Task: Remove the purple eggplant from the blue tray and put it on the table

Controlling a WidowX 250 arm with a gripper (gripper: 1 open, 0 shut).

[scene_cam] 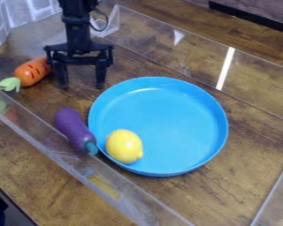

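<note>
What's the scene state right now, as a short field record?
gripper: black gripper, open, pointing down, holding nothing
eggplant: dark purple toy eggplant lying on the table beside the tray's left rim
tray: round blue plastic tray
lemon: yellow lemon inside tray, near front-left rim
carrot: orange carrot left of gripper
table: brown wooden table

Worktop: my dark brown wood, grain showing, glossy.
Light: white streak reflected on my worktop's right side.
</note>
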